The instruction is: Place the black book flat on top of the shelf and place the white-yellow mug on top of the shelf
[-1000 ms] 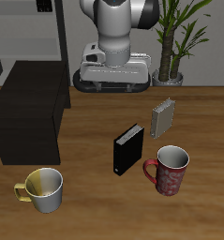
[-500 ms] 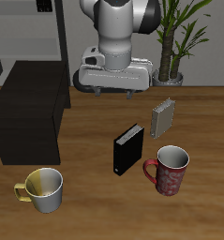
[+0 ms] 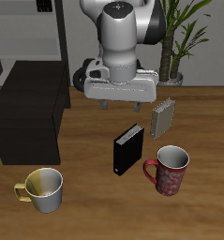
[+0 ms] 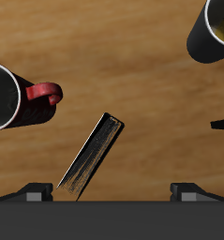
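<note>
We see big shelf (image 3: pixel 29 117) at worktop (image 3: pixel 95 206) side, top bare. Our pincer (image 3: pixel 122 101) hangs high, wide open, holds nothing. Black book (image 3: pixel 128 148) stands on edge, just below pincer and bit nearer front edge. In wrist view book's (image 4: pixel 92 155) long side runs slanted against pincer's fingers (image 4: pixel 34 190), so we think pincer must turn, then drop. White-yellow mug (image 3: pixel 44 188) sits near front, well apart.
</note>
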